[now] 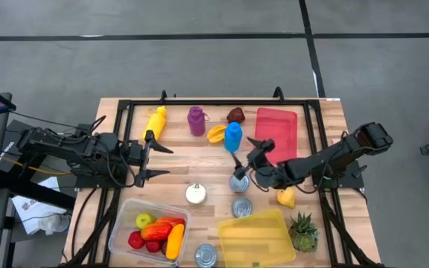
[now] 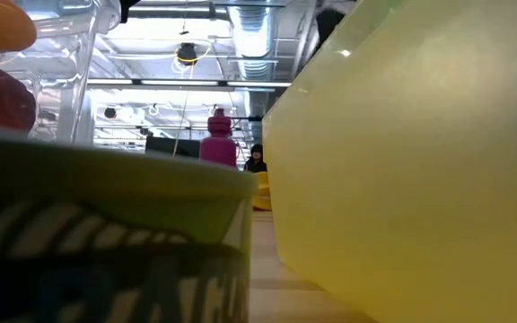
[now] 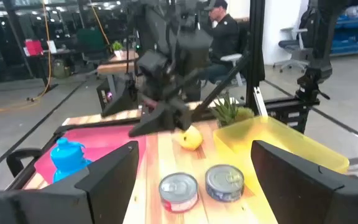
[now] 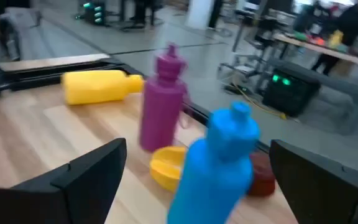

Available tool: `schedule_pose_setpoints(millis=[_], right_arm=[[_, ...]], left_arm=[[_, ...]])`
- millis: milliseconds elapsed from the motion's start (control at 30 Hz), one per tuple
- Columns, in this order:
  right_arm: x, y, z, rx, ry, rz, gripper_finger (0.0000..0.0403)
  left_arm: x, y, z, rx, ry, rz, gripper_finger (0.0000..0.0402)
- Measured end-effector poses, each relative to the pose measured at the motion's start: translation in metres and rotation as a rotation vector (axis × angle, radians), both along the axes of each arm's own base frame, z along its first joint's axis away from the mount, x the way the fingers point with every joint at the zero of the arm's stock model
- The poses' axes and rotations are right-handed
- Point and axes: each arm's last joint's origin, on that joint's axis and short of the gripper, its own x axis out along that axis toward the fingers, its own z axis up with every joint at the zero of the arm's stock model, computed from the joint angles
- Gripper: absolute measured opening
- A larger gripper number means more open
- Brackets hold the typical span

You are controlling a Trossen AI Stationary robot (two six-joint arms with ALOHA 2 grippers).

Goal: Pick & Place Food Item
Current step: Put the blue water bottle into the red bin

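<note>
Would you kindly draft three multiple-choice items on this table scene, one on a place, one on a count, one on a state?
1. Where does the red tray lie?
A. far right of the table
B. near left corner
C. inside the clear bin

2. How many silver-lidded tin cans stand on the table?
A. one
B. three
C. six

3. How does the yellow bottle rest?
A. upright
B. on its side
C. inside a container

Answers: 1 A, the high view shows it at the far right; 2 B, three silver lids show there; 3 B, it lies flat.
</note>
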Motion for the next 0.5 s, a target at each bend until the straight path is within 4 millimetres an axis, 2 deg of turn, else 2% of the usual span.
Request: schedule_pose_setpoints(millis=[67,233,367,500], right_arm=[[-0.006,-0.007,-0.013,0.030,-0.038,-0.040,0.0379],[-0.021,-0.019,-0.043,0.033,-0.126,-0.085,0.0379],[-0.023,-0.031,-0.054,0.012,-0.172,-0.071,0.0379],[-0.015,-0.046,-0.062,0.003,-0.202,-0.038,0.0379]], left_arm=[[0.003,-0.001,-0.002,-0.005,-0.029,0.000,0.0302],[0.010,-0.001,-0.022,0.017,-0.120,0.006,0.0302],[0.013,0.003,-0.032,0.037,-0.162,0.031,0.0302],[0.014,0.007,-0.033,0.037,-0.160,0.057,0.0302]])
